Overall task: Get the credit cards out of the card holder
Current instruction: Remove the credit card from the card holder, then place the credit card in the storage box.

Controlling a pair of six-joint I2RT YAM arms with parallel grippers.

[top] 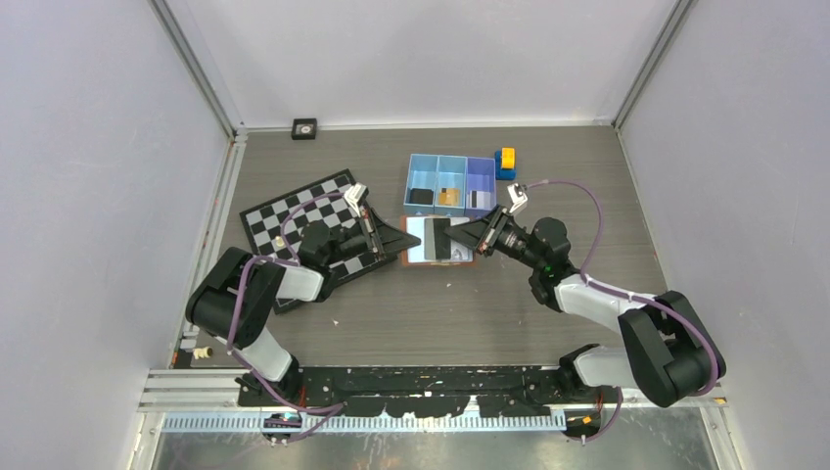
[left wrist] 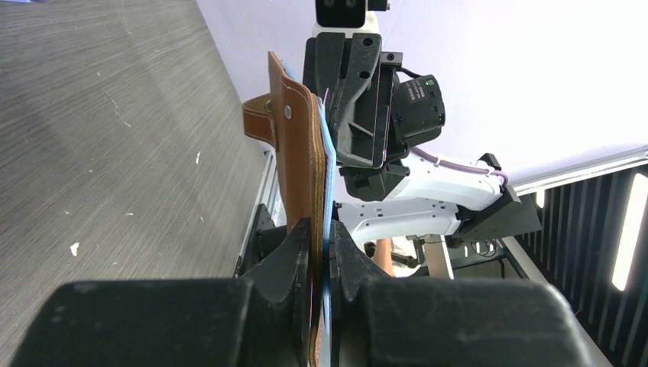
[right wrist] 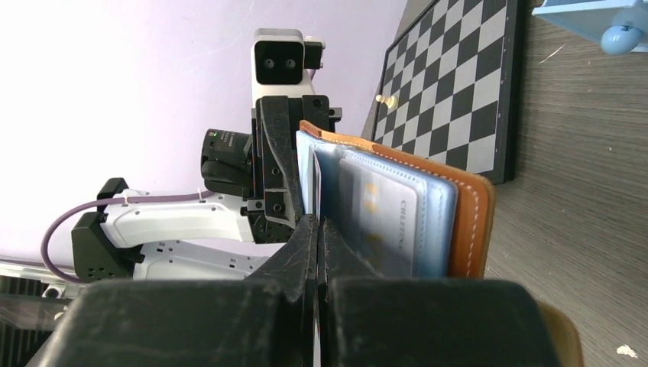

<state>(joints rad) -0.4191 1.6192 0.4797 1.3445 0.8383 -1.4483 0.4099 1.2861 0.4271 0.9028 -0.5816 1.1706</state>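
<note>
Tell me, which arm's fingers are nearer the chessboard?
Left. Its fingers pinch the card holder just beside the chessboard; the right fingers nip a credit card on the holder's far side.

Card holder (right wrist: 468,222) tan-brown — chessboard (top: 294,211) black-and-white checks — tray (top: 423,157) blue.

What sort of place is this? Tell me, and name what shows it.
Probably a robot lab test cell: pale walls on a metal frame enclose a grey table, left arm and right arm are bolted at its near edge, and props include a chessboard, a blue tray and a card holder.
</note>
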